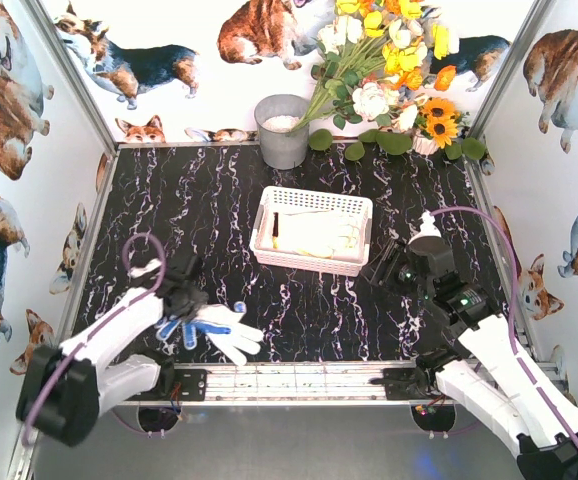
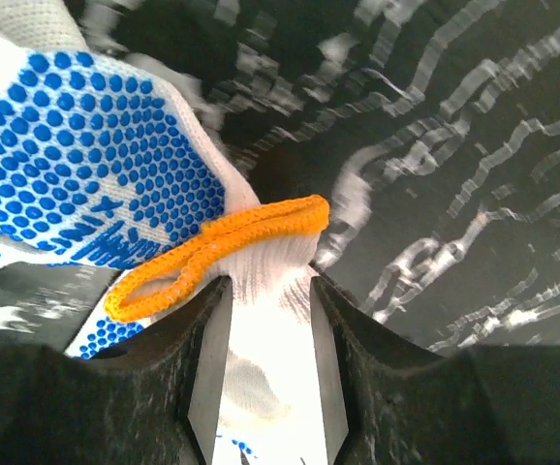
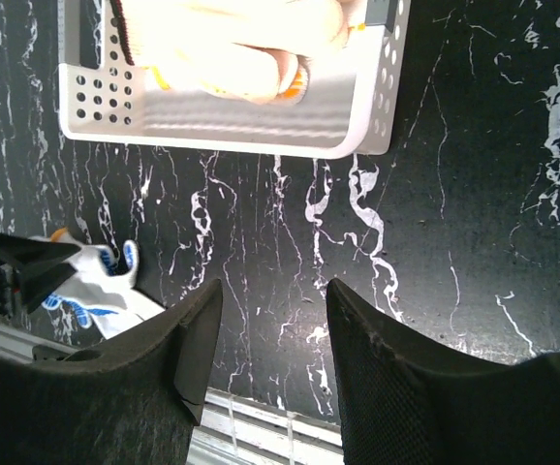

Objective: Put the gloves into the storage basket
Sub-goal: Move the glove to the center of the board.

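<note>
The left gripper (image 1: pixel 185 300) sits at the near-left corner of the table (image 1: pixel 199 200), well away from the basket (image 1: pixel 309 263) and nearer the arm bases. Its jaws pinch the white cloth just under the orange cuff (image 2: pixel 222 242) edge of a blue-dotted glove (image 1: pixel 227 328). The cuff is a sensible place to take hold, since the rest of the glove can hang free when it is lifted. The glove is bunched and partly raised, with its fingers pointing towards the side below the basket.

The right gripper (image 3: pixel 272 291) hovers just right of the basket with its jaws spread and nothing between them, probably held clear of the carry path.

There is one basket and one grey bucket (image 1: pixel 282 140) beyond it. A heap of cream gloves (image 1: pixel 319 232) already lies in the basket, but they overlap too much to count. At least one glove is left outside; a second may be folded under it.
</note>
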You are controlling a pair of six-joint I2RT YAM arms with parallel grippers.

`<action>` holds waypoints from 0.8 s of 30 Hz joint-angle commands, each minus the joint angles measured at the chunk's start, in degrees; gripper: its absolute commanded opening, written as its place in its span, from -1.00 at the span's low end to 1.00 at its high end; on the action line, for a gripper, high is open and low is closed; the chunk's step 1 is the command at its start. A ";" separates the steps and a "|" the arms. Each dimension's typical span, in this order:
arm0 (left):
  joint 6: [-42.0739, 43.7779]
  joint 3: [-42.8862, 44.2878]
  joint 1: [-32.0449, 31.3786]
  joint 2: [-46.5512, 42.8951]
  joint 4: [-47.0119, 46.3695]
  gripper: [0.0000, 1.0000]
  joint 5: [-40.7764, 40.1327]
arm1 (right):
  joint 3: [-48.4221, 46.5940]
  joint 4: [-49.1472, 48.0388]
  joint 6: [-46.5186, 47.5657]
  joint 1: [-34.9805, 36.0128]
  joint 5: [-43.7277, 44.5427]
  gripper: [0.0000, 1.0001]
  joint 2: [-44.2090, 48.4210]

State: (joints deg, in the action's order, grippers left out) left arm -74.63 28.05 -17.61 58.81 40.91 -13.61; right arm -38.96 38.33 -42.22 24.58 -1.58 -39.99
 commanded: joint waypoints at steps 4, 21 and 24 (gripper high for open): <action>-7.34 11.79 -16.44 10.44 -3.73 -0.34 -5.13 | 0.97 -4.88 -2.23 -0.32 -3.65 -0.03 1.26; 0.99 11.16 -19.56 -5.84 12.17 0.20 -13.16 | 0.99 -6.36 -3.18 0.22 -12.05 -0.02 0.42; 2.65 7.78 -19.58 -6.27 8.61 0.18 -7.44 | 0.61 -6.08 -2.40 1.40 -14.12 0.00 -0.63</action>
State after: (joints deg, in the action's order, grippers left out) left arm -75.66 39.68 -37.39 52.69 51.03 -26.74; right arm -37.60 35.48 -45.36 24.75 -11.35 -39.75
